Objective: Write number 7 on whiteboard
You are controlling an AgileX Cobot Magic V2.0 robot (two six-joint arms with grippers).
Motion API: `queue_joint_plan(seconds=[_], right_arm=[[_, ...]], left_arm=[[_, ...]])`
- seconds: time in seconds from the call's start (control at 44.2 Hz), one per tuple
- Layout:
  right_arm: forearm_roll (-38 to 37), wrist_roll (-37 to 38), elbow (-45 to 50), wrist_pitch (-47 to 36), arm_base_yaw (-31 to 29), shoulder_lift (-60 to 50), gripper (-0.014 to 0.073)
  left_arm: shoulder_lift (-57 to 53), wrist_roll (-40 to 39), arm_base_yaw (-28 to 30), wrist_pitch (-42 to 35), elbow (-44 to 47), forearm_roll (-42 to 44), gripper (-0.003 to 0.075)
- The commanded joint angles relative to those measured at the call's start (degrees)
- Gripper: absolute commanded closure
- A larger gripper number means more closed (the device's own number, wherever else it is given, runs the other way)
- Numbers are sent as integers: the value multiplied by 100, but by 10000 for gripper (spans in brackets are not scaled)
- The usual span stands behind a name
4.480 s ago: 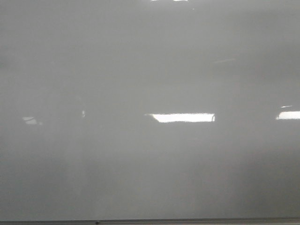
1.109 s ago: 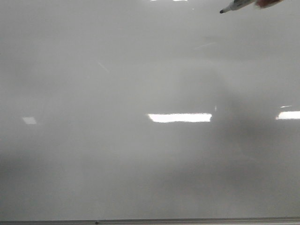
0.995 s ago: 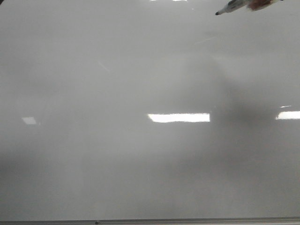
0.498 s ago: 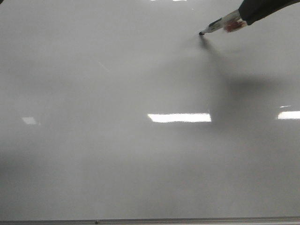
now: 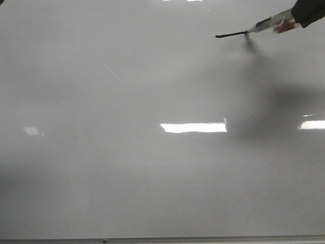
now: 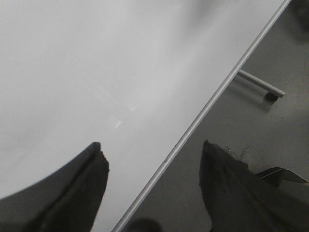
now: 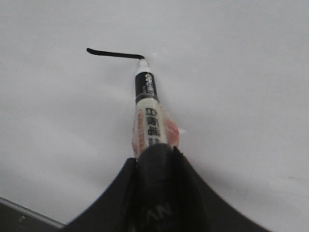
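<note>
Glossy whiteboard (image 5: 152, 168) fills front view; top bar of number 7 (image 5: 231, 35) drawn upper right, marker (image 5: 266, 24) tip at its end. Left wrist: left gripper (image 6: 152, 179) wide, nothing held, over board's frame edge. Right wrist: right gripper (image 7: 153, 166) clamps marker.

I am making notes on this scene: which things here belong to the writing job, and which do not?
For the job:
- whiteboard
- number 7, only its top bar drawn
- marker, tip on the board
- right end effector, shut on the marker

Not part of it:
- left end effector, open, holding nothing
- metal bar beyond the board's edge
</note>
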Motion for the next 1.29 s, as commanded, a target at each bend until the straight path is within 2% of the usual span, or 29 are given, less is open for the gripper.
queue_joint_plan(seconds=[0.0,0.09,0.249,0.385,0.543,0.679,0.837,1.063,1.267], right_arm=[[-80,-130,-155,34,99,31,658],[-80,-129,46,424,283,222,658],[-73,-129,295,341,542,249,662],[-53,-254,274,449,766,-183,662],[183,-1603,312,1246,1315,-826,662],[917,-2907,329,1993,1705,-1201,662],[1817,-3644,329,2465,1828,-1367,662],[2138,-3895,329,2620,1828,-1367,662],[2138,-3895,329,2615,1828,-1367,662]], left_arm=[[-46,-67,17,-379,-153,-143,302],[-46,-67,17,-379,-153,-143,302],[-46,-67,17,-379,-153,-143,302],[-46,29,-7,-344,-153,-159,302],[57,992,-259,-123,-213,-664,299],[413,1426,-624,222,-423,-966,299],[897,1721,-1094,217,-603,-1166,299],[1539,2198,-1617,85,-967,-1693,299],[1937,2254,-1727,-70,-1090,-1764,300]])
